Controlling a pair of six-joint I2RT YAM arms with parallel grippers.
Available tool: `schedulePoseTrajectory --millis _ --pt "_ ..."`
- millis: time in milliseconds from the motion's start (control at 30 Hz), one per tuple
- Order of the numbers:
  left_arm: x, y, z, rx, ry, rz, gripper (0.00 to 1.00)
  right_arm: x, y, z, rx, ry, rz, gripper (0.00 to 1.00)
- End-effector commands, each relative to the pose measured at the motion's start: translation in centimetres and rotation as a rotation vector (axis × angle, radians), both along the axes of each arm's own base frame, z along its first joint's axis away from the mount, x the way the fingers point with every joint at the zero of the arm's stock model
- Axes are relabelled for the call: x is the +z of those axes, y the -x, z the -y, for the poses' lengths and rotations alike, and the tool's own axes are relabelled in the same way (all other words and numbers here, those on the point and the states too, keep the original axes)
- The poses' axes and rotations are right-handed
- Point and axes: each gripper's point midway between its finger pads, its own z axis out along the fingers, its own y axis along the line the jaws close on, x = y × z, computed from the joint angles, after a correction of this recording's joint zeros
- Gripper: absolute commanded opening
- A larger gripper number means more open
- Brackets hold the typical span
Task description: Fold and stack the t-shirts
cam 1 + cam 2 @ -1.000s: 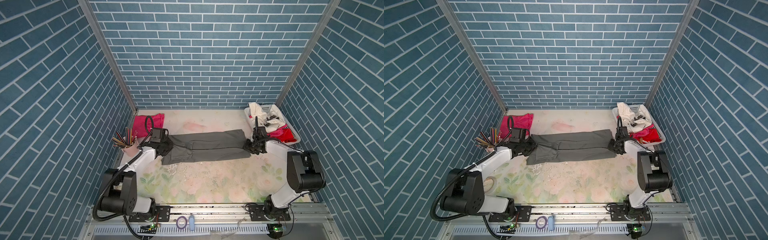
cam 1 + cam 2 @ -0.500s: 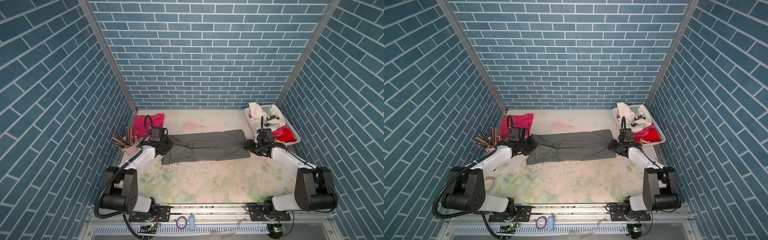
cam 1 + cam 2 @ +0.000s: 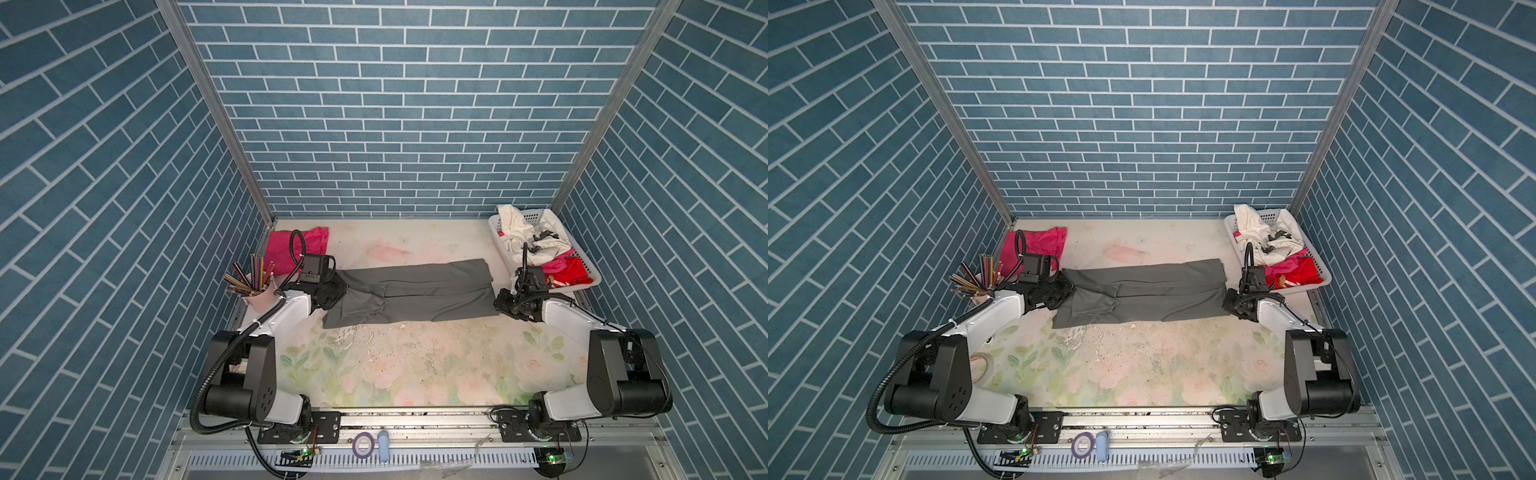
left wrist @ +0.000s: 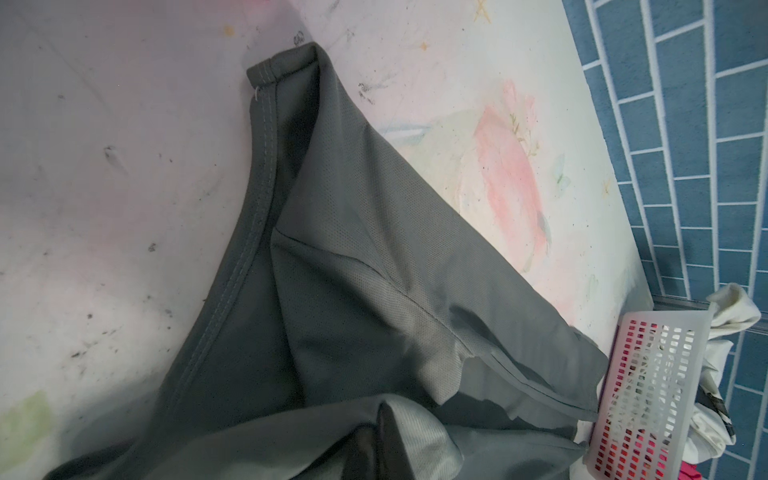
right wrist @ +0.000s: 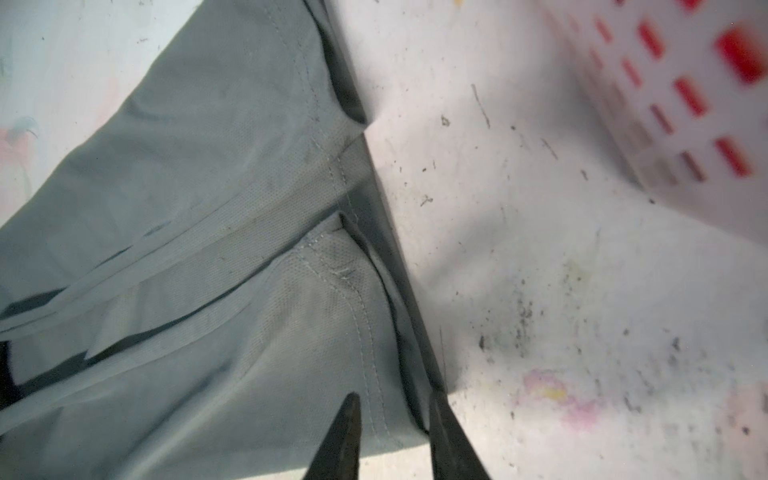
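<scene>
A dark grey t-shirt lies folded into a long band across the middle of the table. My left gripper is shut on its left end; the left wrist view shows a raised fold of grey cloth, but not the fingertips. My right gripper sits at the shirt's near right corner. In the right wrist view its jaws stand apart, straddling the stitched hem. A hot pink t-shirt lies at the back left.
A white perforated basket with white and red cloth stands at the back right, close to my right gripper. A cup of coloured pencils stands beside my left arm. A tape roll lies front left.
My right gripper slid along the shirt's right edge toward its near corner; its jaws widened, then narrowed. The left gripper kept its hold and place.
</scene>
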Motion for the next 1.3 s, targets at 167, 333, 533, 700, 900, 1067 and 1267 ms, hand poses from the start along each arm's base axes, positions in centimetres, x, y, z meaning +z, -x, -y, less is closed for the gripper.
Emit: schedulePoseTrajectory --millis 167,333,533,700,900,1067,1267 --pt "-0.6 -0.4 -0.4 0.005 -0.012 -0.003 0.0 -3.2 2.6 0.5 -0.006 0.018 -0.118 0.3" --pt "-0.9 -0.4 -0.4 0.005 -0.014 -0.009 0.0 -3.8 2.7 0.6 -0.01 0.028 -0.131 0.23" --pt "-1.1 -0.1 -1.3 0.014 -0.028 -0.019 0.0 -3.3 2.8 1.1 -0.025 0.05 -0.123 0.0" --pt "-1.6 0.4 -2.2 0.02 -0.037 -0.029 0.0 -2.5 3.0 2.0 -0.035 0.098 -0.109 0.0" --pt "-2.4 0.9 -2.1 0.012 -0.033 -0.047 0.0 -3.2 3.3 2.6 -0.033 0.134 -0.136 0.0" --pt "-3.3 0.9 -2.0 0.003 -0.037 -0.057 0.0 -3.0 3.4 2.8 -0.037 0.14 -0.132 0.0" --pt "-3.9 -0.2 -1.5 -0.012 -0.013 -0.061 0.02 -2.8 3.2 2.7 -0.029 0.139 -0.13 0.13"
